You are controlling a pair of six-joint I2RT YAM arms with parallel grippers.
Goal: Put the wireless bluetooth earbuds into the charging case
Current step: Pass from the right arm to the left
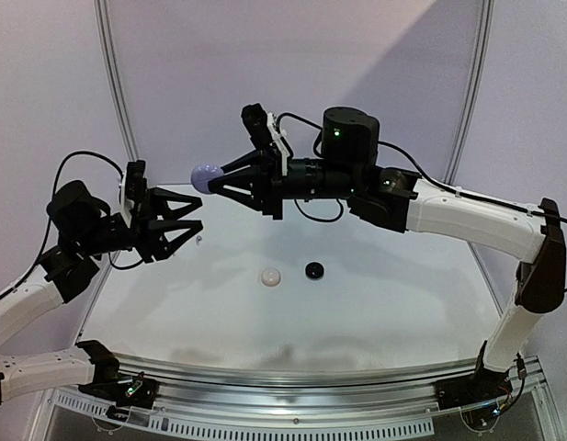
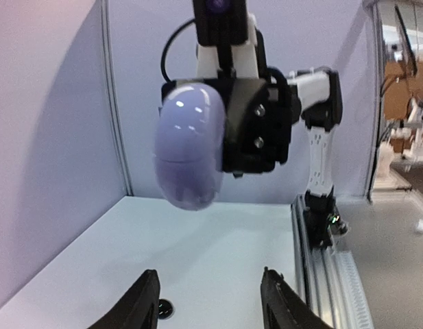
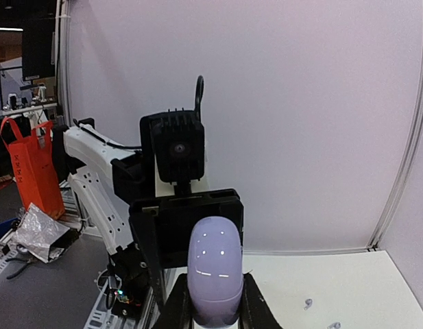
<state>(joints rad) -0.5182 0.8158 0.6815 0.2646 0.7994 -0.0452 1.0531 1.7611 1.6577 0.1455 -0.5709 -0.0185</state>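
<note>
Right gripper (image 1: pixel 219 177) sits high over the table (image 1: pixel 375 303), fingers closed on the lavender charging case (image 1: pixel 206 176). The case is pinched across its sides and stands out past the fingertips toward the left arm. Right wrist view: case upright between the two dark fingers (image 3: pixel 256 315), rounded end up. Left wrist view: a seam runs across the case and the halves sit together, so the lid is closed and the contents are not visible. Left gripper (image 1: pixel 199 210) faces the case from lower left, near it but apart, with fingers parted to a moderate gap and nothing between them. Earbuds: one tiny pale earbud (image 1: pixel 198 241) lies on the table, just below the left fingertips in the top view. It is outside the jaws and apart from the held case. Right wrist view also shows two tiny pale specks (image 3: pixel 308 302) on the table to the right of the case, too small to identify. Left wrist view: small dark round object (image 2: pixel 164 310) on the table beside one left finger at the bottom edge; cannot tell what it is. Other containers: white round case (image 1: pixel 269 277) and black round case (image 1: pixel 314 269) lie mid-table, near each other but apart. Cannot tell whether either holds anything.
</note>
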